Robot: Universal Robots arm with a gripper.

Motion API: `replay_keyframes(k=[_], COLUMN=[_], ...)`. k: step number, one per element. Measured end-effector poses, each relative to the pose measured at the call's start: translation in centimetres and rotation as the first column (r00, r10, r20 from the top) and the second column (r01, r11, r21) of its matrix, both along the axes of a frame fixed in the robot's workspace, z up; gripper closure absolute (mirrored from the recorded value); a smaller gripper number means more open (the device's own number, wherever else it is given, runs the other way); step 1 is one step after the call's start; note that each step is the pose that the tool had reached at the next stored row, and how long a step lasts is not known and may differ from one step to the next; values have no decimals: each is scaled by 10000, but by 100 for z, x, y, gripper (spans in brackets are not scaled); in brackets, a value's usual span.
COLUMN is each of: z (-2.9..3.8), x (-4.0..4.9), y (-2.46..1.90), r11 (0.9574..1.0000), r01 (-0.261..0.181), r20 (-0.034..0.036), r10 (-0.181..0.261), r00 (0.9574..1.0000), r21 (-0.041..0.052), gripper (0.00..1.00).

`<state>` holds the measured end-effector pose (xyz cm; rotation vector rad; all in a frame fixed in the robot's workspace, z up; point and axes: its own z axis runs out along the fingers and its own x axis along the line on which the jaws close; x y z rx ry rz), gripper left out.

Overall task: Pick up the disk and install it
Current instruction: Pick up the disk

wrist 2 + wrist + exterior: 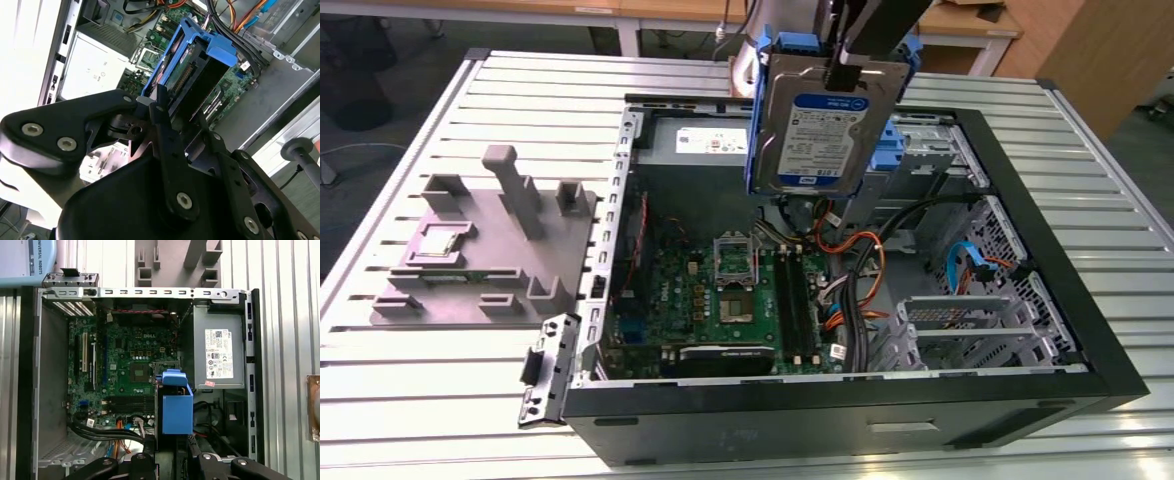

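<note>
One disk (821,125) hangs in the gripper (849,75), clear of all surfaces, over the open case (854,415) that lies on the slatted table (440,370). It is near the case's edge that holds the power-supply box (220,355), beside the corner with the blue-handled drive bay (923,140).

Grip state: the fingers (161,107) are closed on the disk's upper end, one on each flat face, so the gap equals the disk's thin dimension. Nothing else is held.

Handling, as a judgement: the disk is a rigid metal body, fairly heavy for its size and sensitive to shock. Its faces are smooth and may slip under a pinch. The blue bracket (220,50) framing it is plastic and likely flexes, so hold is best taken on the metal body, not on the bracket tabs.

Orientation: the long axis is close to vertical, tilted slightly. The labelled face is turned toward the exterior view. In the second wrist view, a connector row appears on the end nearest the gripper. The lower end points down at the motherboard (734,290).
</note>
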<state>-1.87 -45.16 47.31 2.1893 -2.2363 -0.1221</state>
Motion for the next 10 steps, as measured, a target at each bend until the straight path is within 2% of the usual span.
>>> replay_keyframes(k=[6, 10], z=[-1, -1], x=[0, 0], y=[-51, -58], r11=[10000, 10000], r01=[0, -1], r20=[0, 0], r10=[0, 1], r00=[10000, 10000], r21=[1, 0], gripper=[65, 65])
